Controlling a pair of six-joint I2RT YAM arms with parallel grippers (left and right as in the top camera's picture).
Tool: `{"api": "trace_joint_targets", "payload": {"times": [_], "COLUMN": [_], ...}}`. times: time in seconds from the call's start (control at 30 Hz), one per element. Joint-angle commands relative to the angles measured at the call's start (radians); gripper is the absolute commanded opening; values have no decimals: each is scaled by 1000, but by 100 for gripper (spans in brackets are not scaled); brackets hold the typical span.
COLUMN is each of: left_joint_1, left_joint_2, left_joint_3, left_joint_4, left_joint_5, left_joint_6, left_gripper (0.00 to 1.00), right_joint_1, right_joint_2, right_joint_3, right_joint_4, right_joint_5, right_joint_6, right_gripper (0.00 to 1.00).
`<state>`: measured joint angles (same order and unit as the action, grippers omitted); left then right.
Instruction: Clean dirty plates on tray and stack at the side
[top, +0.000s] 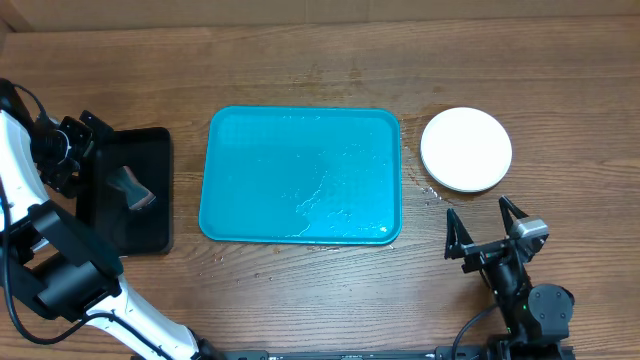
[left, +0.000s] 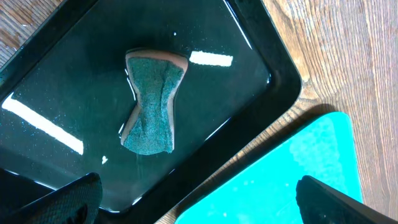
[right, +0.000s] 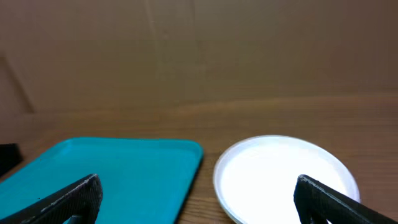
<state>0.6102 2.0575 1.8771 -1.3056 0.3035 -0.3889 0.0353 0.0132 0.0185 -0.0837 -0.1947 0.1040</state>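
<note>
The teal-blue tray (top: 300, 175) lies mid-table with no plates on it, only wet streaks. It also shows in the right wrist view (right: 118, 171). A white plate (top: 466, 149) sits on the wood just right of the tray, also in the right wrist view (right: 283, 177); I cannot tell whether other plates lie under it. No blue or yellow-green plate shows. My left gripper (left: 196, 202) is open and empty above the black tray's left side. My right gripper (top: 485, 230) is open and empty near the table's front, below the plate.
A smaller black tray (top: 135, 190) stands left of the teal tray and holds a green-topped sponge (left: 152, 102). Water drops speckle the wood between the teal tray and the white plate. A cardboard wall stands behind the table.
</note>
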Motion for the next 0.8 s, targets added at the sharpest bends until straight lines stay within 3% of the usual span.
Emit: {"api": "trace_joint_targets", "payload": {"times": [0.0, 0.77], "left_joint_1": [-4, -4], "left_joint_2": [-18, -18], "left_joint_3": [15, 15], "left_joint_4": [1, 1], "left_joint_5": [0, 0], "left_joint_6": [8, 8], "left_gripper": [100, 100], "right_joint_1": [5, 5], "right_joint_2": [-11, -10], "right_joint_3": [-11, -10], "right_joint_4": [9, 1], "right_joint_5": [126, 168], "right_joint_6": [0, 0], "right_gripper": [100, 100]}}
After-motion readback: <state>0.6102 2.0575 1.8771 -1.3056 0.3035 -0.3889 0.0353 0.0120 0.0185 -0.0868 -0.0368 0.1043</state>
